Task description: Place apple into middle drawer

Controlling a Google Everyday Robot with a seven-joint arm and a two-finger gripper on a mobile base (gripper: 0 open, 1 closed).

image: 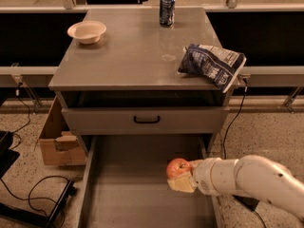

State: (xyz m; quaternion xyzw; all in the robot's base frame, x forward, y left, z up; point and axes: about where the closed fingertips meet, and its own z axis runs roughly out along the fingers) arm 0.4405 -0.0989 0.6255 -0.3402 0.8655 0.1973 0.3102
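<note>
The red apple with a yellowish blush is held in my gripper, which is shut on it; the cream fingers show below and beside the apple. The white arm comes in from the lower right. The apple hangs low over the right side of the middle drawer, the long grey tray pulled out toward the camera below the cabinet. I cannot tell if the apple touches the drawer's bottom.
A grey drawer front with a black handle sits above the tray. On the cabinet top stand a cream bowl, a soda can and a dark chip bag. A cardboard box and cables lie on the floor at left.
</note>
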